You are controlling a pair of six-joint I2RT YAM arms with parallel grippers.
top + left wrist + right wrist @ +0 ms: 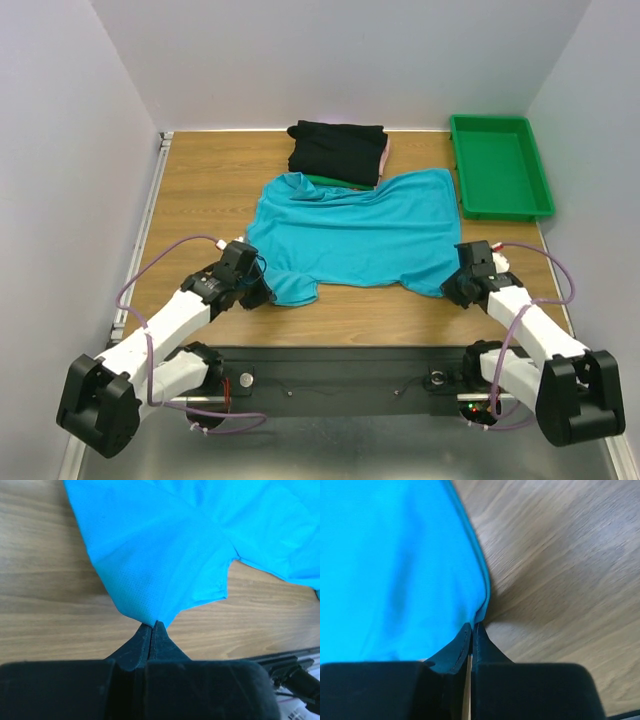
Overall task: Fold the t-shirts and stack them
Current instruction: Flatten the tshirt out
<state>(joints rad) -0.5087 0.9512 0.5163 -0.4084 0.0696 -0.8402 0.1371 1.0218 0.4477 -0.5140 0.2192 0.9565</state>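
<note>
A teal t-shirt (355, 235) lies spread on the wooden table, its collar end toward the far left. My left gripper (262, 293) is shut on the near left sleeve corner (150, 615); the cloth slopes down from the closed tips (153, 625). My right gripper (452, 290) is shut on the shirt's near right hem corner (481, 611), pinched between the tips (473, 626). Behind the teal shirt is a stack with a folded black t-shirt (337, 150) on top, a green one (335, 183) and a pink one (386, 152) showing at its edges.
A rigid green plastic tray (499, 166) stands at the back right of the table. White walls close in on the left, the back and the right. A metal rail (150, 210) runs along the table's left edge.
</note>
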